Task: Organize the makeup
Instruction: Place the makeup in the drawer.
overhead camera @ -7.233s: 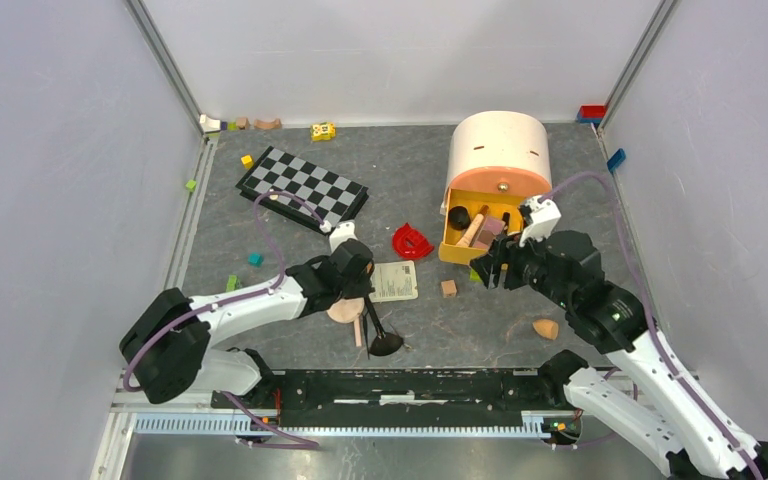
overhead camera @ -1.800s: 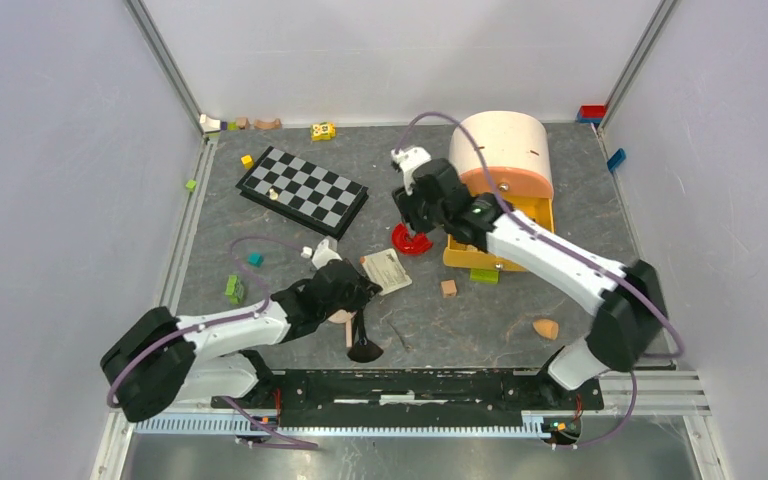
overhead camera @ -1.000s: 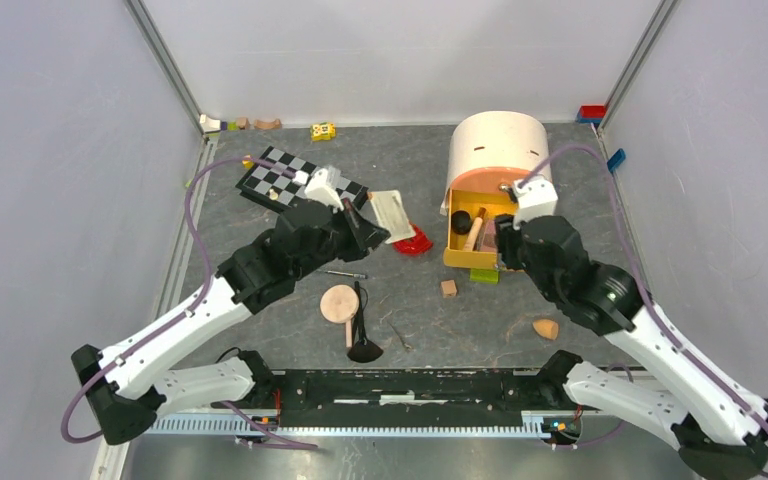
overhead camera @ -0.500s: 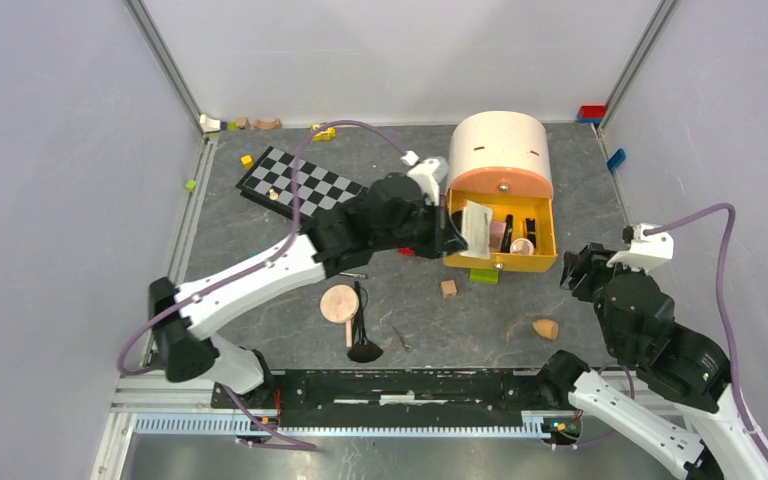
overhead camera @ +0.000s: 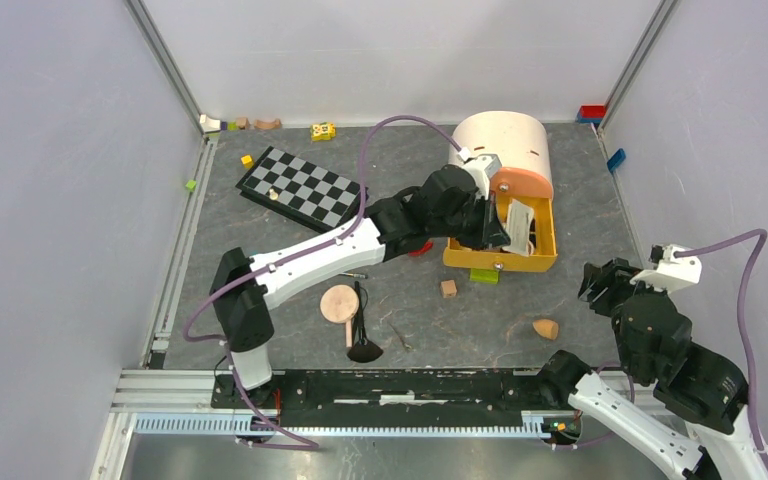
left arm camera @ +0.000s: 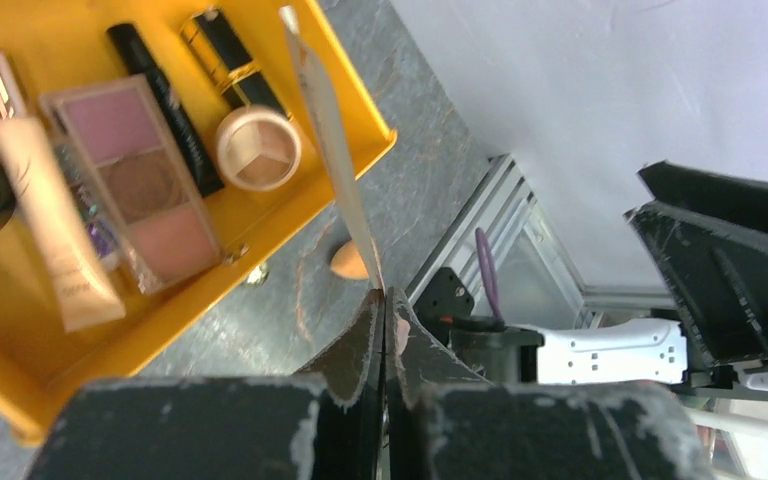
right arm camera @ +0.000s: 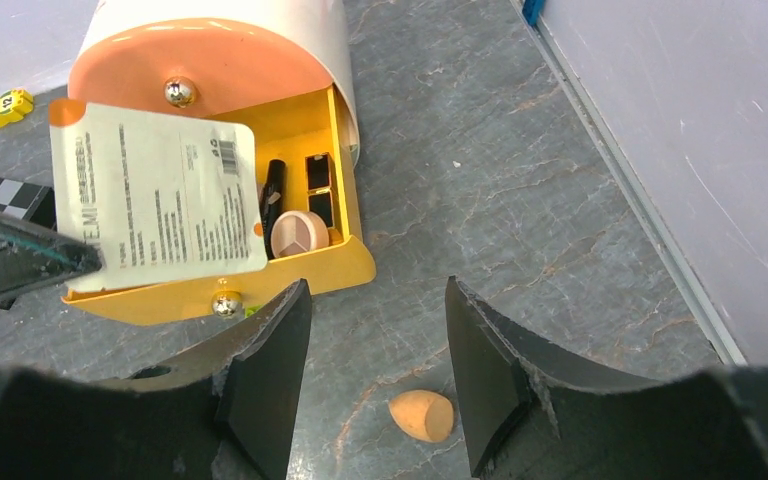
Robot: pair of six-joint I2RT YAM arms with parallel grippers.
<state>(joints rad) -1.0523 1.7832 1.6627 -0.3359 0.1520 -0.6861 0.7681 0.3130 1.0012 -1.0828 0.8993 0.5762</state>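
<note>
White makeup packet [overhead camera: 518,222], clamped flat in my left tool [left arm camera: 382,300], has moved from the left edge of the yellow drawer [overhead camera: 500,262] to above its contents; release is the probable next step. My right tool [right arm camera: 375,290], jaws wide, has withdrawn above the orange sponge [right arm camera: 422,415] on the worktop [overhead camera: 580,180].

The left gripper [left arm camera: 385,300] and the flat card pack [right arm camera: 155,200] it clamps stand over the yellow drawer [overhead camera: 500,262], blocking overhead entry. The desk [overhead camera: 595,205] right of the drawer is passable. One orange sponge [overhead camera: 545,328] lies nearer.
</note>
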